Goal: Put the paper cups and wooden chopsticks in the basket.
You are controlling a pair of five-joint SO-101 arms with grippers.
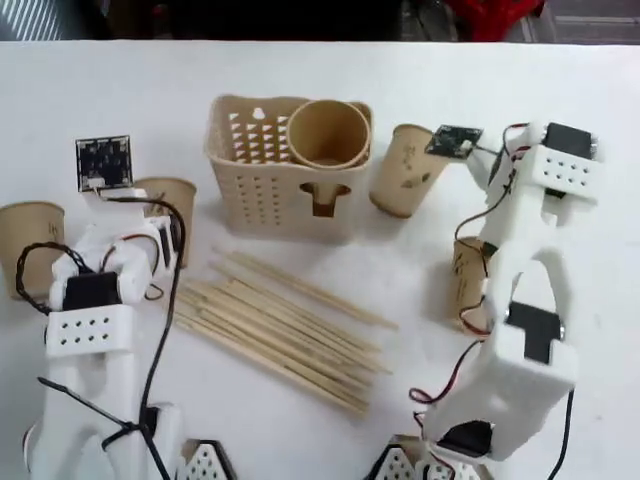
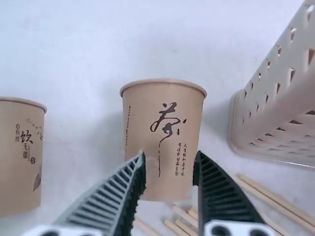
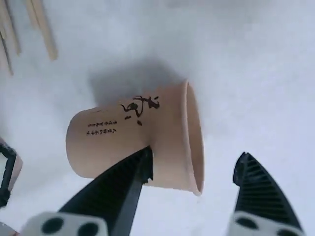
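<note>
In the basket [image 1: 250,195], at its right end: first cup [image 1: 328,133]. Stands upright, mouth up. Just right of the basket, on the table [image 1: 580,70]: second cup [image 1: 405,172]. Nearer the front, on its side and partly hidden under the right arm [image 1: 525,310]: third cup [image 1: 466,272]. Left of the basket, on its side, half behind the left arm [image 1: 95,300]: fourth cup [image 1: 175,198]. At the far left, on its side, well apart from the basket: fifth cup [image 1: 28,245]. In front of the basket, between the two arms: chopsticks [image 1: 285,322], a loose flat bundle slanting from near the left arm toward the right front.

Open to about a cup's width: left gripper [image 2: 168,158]. Flanks the lower part of the fourth cup [image 2: 163,123], one finger [image 2: 118,196] on each side; touching or not, cannot tell. To one side of that cup the fifth cup [image 2: 17,152], to the other the basket [image 2: 275,103], with chopsticks [image 2: 268,194] by its foot.

Spread wide, wider than a cup: right gripper [image 3: 194,157]. Hangs over the third cup [image 3: 128,137], print side up. One finger [image 3: 118,191] across the cup's side near the rim; the other finger [image 3: 258,191] clear of the rim, over bare table. Grips nothing. Well apart from this cup: chopsticks [image 3: 42,29].
</note>
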